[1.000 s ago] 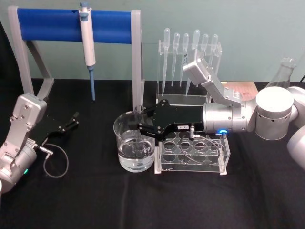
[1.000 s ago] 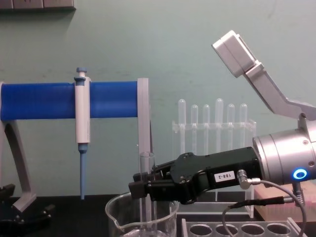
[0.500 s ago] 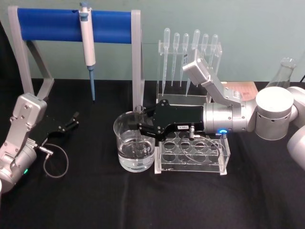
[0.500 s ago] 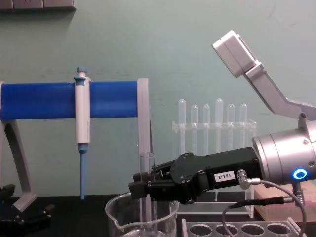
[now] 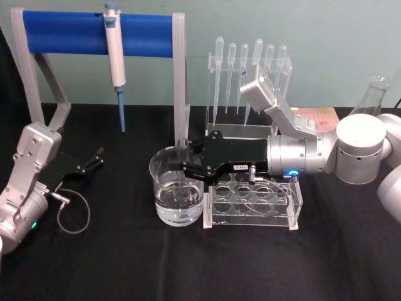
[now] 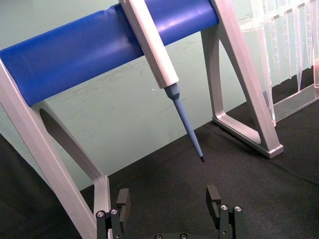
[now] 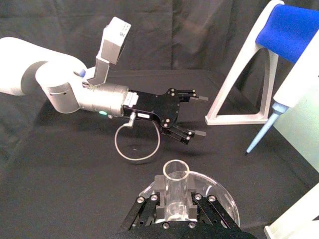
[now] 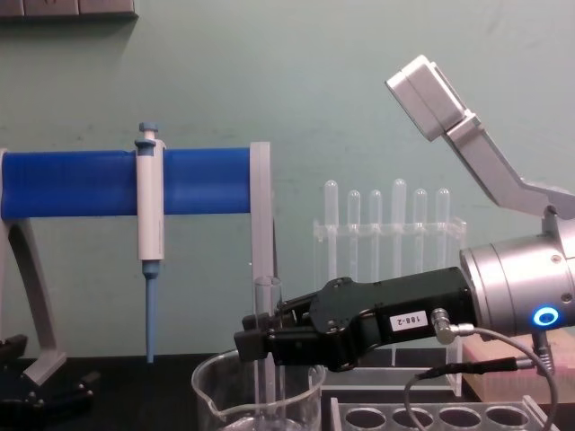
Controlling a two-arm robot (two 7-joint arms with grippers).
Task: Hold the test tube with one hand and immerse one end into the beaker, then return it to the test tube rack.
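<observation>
A: Where is the test tube [image 8: 266, 350] standing at this moment?

B: The right pincer [image 8: 260, 339] is holding it upright over the beaker [image 5: 177, 194]. Its two jaws are pressing on the glass from both sides, a little below the rim. In the chest view the lower part of the tube is passing down inside the beaker's rim. In the head view the beaker is holding some clear water, but I cannot tell if the tube's bottom end is reaching the water.

A: And the beaker itself?

B: It is sitting on the black bench [image 5: 188, 269], just beside the left end of a clear tube rack [image 5: 254, 204]. The right arm is reaching across above this rack.

A: What is the left pincer [image 5: 94, 158] doing?

B: It is held up above the bench at the left side, well apart from the beaker. Its fingers [image 6: 213, 195] are standing apart and nothing is between them. It is pointing toward the stand with the blue bar [image 5: 94, 32].

A: What is hanging on that bar?

B: A white pipettor with a blue tip [image 5: 115, 59] is hanging there. Behind the rack, a clear holder with thin plastic pipettes [image 5: 249, 59] is standing near the wall.
</observation>
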